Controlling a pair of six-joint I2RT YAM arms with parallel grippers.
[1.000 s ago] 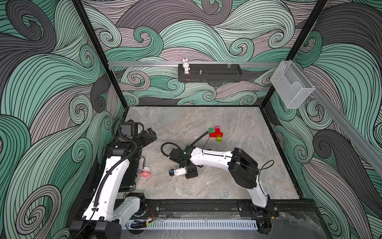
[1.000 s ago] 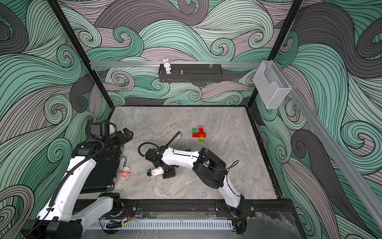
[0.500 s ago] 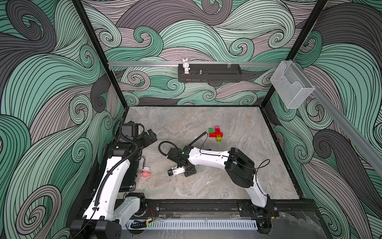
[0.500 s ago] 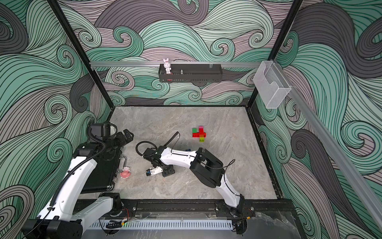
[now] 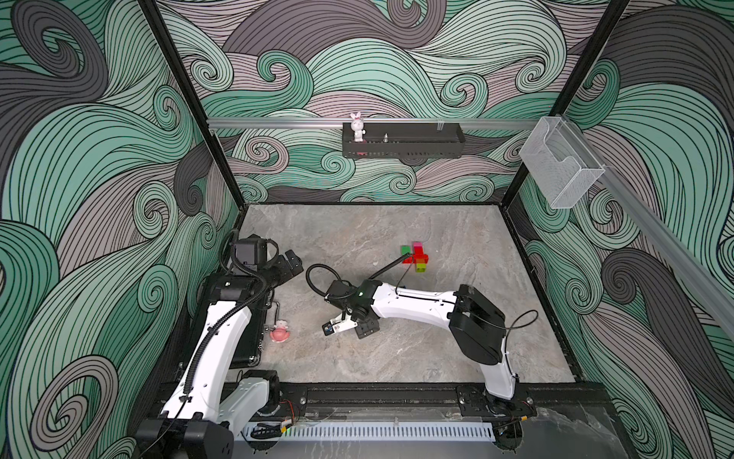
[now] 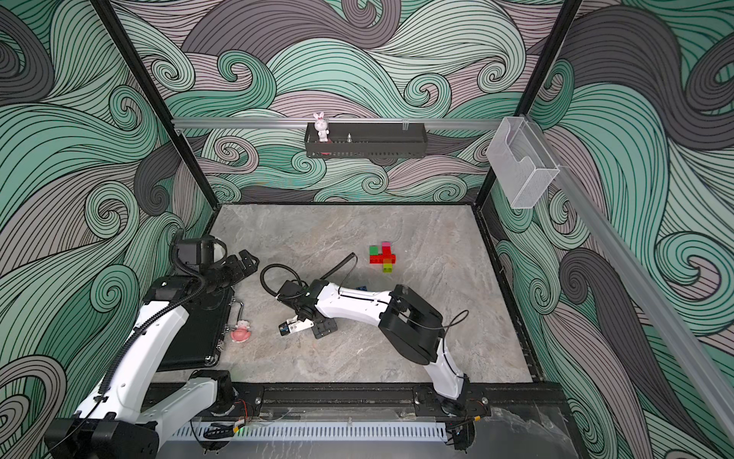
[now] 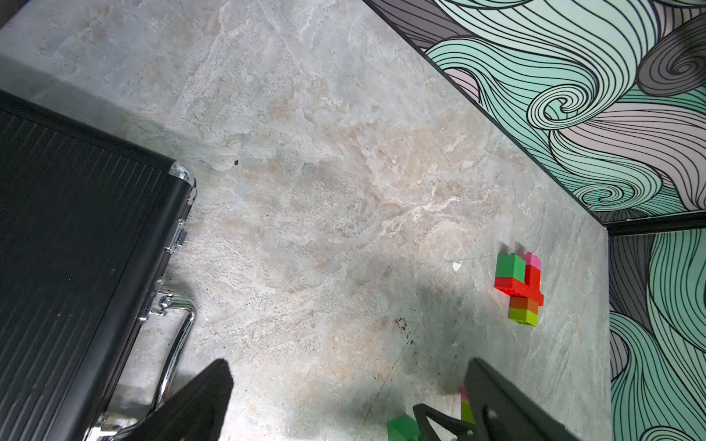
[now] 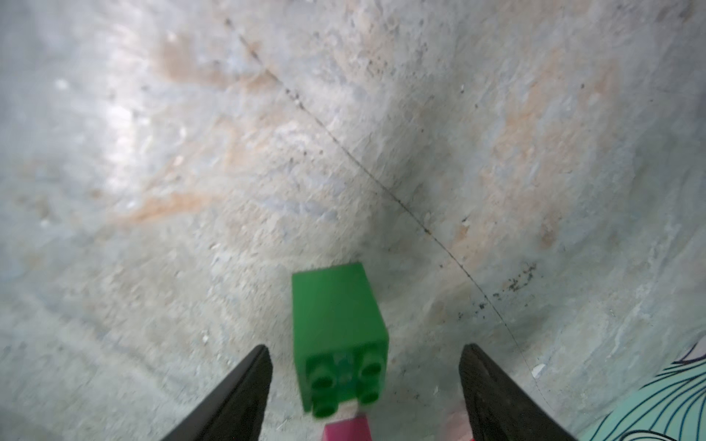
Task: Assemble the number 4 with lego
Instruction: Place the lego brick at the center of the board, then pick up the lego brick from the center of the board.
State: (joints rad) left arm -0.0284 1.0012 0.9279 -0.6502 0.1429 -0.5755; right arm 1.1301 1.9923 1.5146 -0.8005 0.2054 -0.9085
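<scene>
Toward the back right of the table stands a joined lego cluster [image 5: 415, 258] [image 6: 383, 257] [image 7: 519, 284] of red, green, pink, brown-orange and lime bricks. My right gripper [image 5: 351, 328] [image 6: 308, 328] [image 8: 365, 351] hangs low over the front middle, open. A loose green brick [image 8: 338, 324] stands upright between the fingers [image 8: 237, 397], touching neither, with a pink brick [image 8: 347, 429] just behind it. In both top views the arm hides these two. My left gripper [image 5: 294, 262] [image 6: 248, 260] [image 7: 344, 366] is open and empty at the left, above the table. A green brick [image 7: 401, 427] shows at the edge of the left wrist view.
A black case [image 5: 246, 341] [image 7: 76, 248] lies along the left edge under my left arm. A pink figurine [image 5: 280, 332] sits beside its handle. A blue piece [image 6: 361, 287] peeks from behind my right arm. A shelf with a bunny [image 5: 357, 126] hangs on the back wall.
My right gripper's jaws have spread wide, and the green brick now sits free between them. The right arm shifted only slightly. The left arm has not moved.
</scene>
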